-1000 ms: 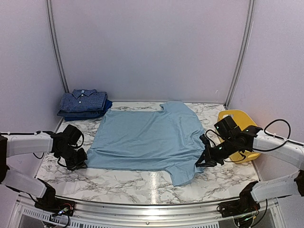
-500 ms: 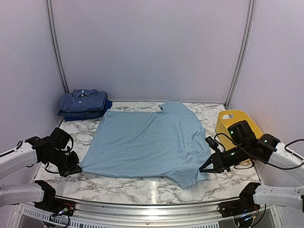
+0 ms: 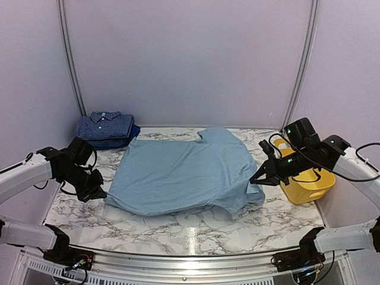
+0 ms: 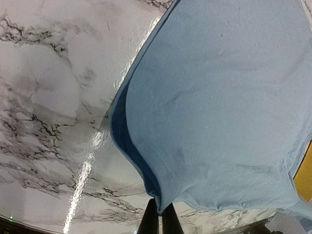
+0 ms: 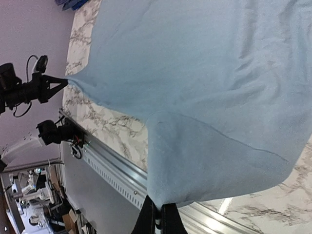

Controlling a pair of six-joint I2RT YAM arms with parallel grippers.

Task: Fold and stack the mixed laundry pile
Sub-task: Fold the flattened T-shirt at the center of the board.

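Marble table (image 3: 178, 228) bears the light-blue T-shirt (image 3: 184, 172); left tool (image 3: 102, 195) and right tool (image 3: 256, 181) each clamp its edge tight.

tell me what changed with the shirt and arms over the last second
The left hand and right hand first dragged the light-blue T-shirt toward the near side. They then lifted its near edge and carried it back toward the far side, the right hand higher. The near sleeve no longer lies spread flat. Both hands stayed shut on the shirt, and the folded stack at the far left did not move.
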